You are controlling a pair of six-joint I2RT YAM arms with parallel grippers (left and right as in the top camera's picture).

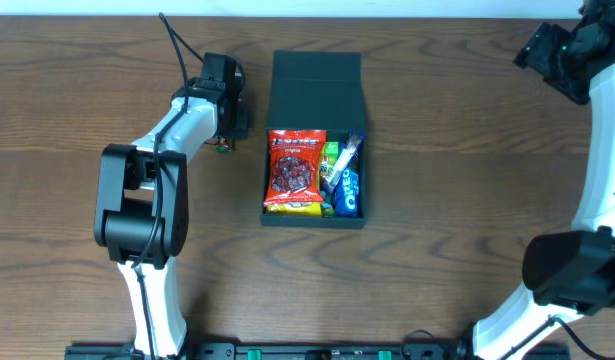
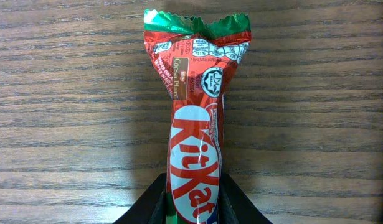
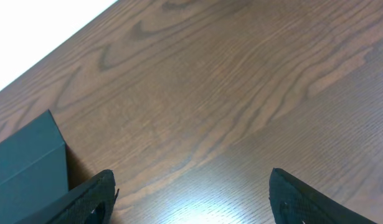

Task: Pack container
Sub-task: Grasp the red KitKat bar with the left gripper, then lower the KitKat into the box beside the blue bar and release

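One red foil-wrapped KitKat bar (image 2: 194, 143) clamped lengthwise in my left gripper (image 2: 194, 205), likely to slot into the dark teal-green square container (image 1: 314, 219) beside it

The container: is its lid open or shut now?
Open. The lid is swung back at the far side of the container, and snack packets show inside it.
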